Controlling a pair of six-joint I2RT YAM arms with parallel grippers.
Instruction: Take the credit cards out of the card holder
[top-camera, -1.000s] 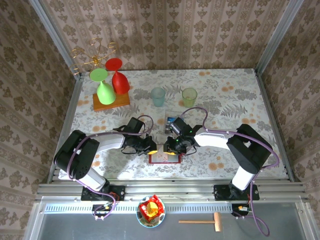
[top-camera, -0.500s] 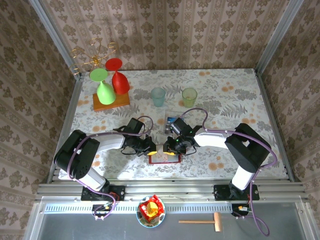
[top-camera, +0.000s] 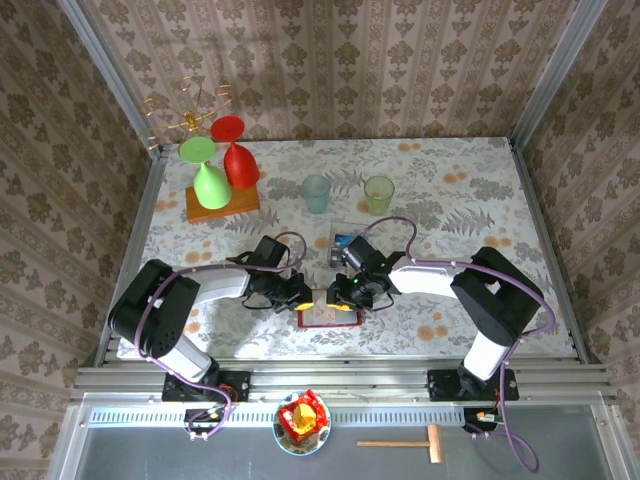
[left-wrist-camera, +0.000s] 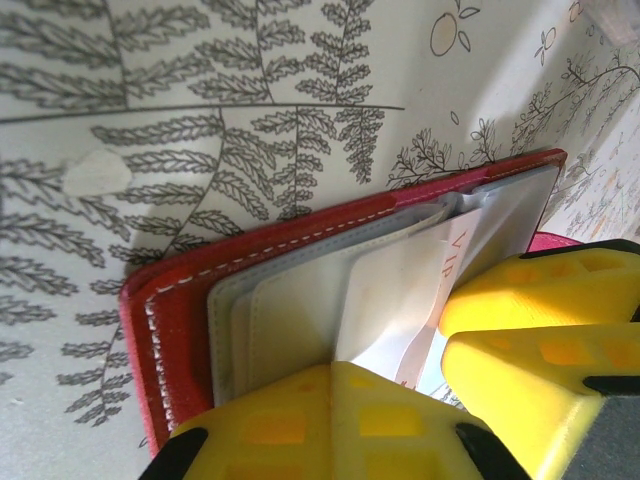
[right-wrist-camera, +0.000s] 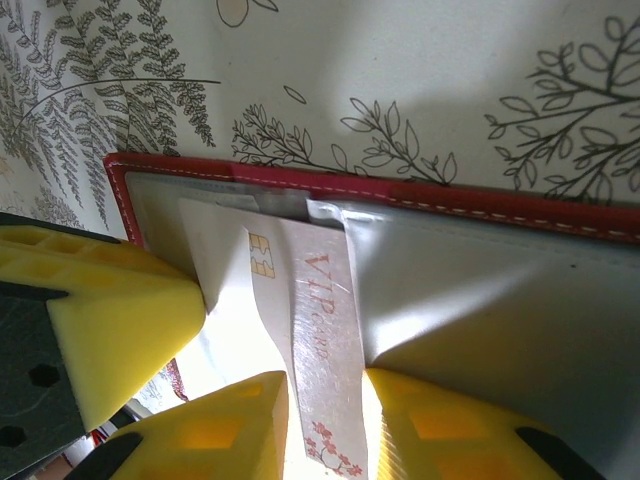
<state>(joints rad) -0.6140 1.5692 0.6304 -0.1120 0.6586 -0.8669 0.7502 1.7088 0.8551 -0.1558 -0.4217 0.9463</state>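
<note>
Near the front edge of the floral-patterned table (top-camera: 450, 180), a small flat red folding card holder (top-camera: 328, 318) lies open with its greyish clear pockets facing up. At the card holder's far left corner, the left gripper (top-camera: 306, 296) has its yellow fingers closed together, tips down on the pockets. Just beside it, over the card holder's far edge, the right gripper (right-wrist-camera: 325, 405) has its fingers part open around a thin pale pink plastic card (right-wrist-camera: 318, 320) printed VIP, drawn partly out of a pocket.
</note>
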